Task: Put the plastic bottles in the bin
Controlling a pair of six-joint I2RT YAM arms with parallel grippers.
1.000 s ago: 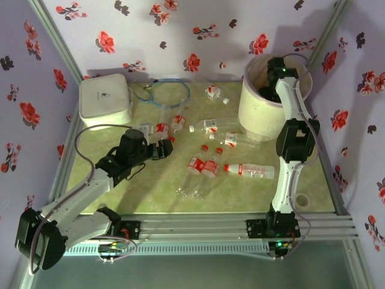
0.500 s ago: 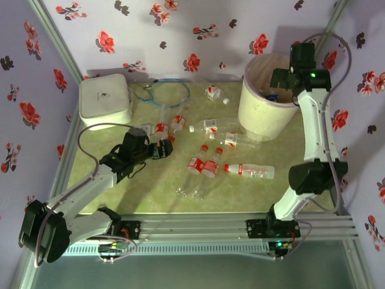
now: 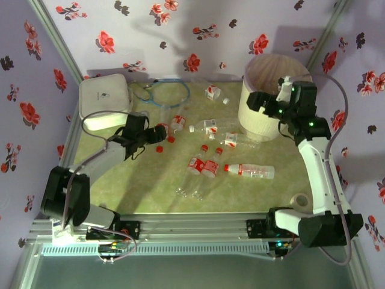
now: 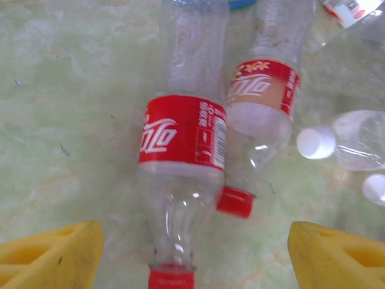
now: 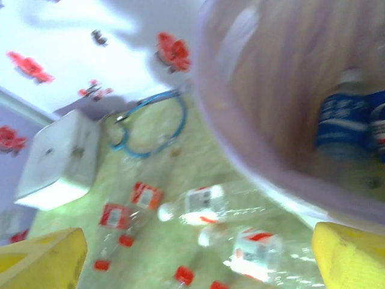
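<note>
Two red-labelled plastic bottles lie side by side under my left gripper (image 4: pixel 192 260). The nearer bottle (image 4: pixel 183 135) points its red cap at the camera, and its neck lies between my open yellow fingertips (image 4: pixel 51 256) without touching them. The second bottle (image 4: pixel 263 90) lies just right of it. From above, my left gripper (image 3: pixel 156 136) is over this pair (image 3: pixel 161 128). My right gripper (image 3: pixel 258 102) hangs open and empty over the near-left rim of the bin (image 3: pixel 255 123). A blue-labelled bottle (image 5: pixel 338 119) lies inside the bin (image 5: pixel 240 138). Several more bottles (image 3: pixel 249 171) lie across the mat.
A flat white box (image 3: pixel 105 102) stands at the back left, with a blue cable loop (image 3: pixel 168 93) beside it. Loose bottles (image 3: pixel 203 165) are scattered mid-table, and one (image 3: pixel 213 92) lies near the back wall. Aluminium rails edge the mat.
My right gripper has come up out of the bin and moved over its near-left rim. My left arm has reached farther back, toward the two red-labelled bottles.
</note>
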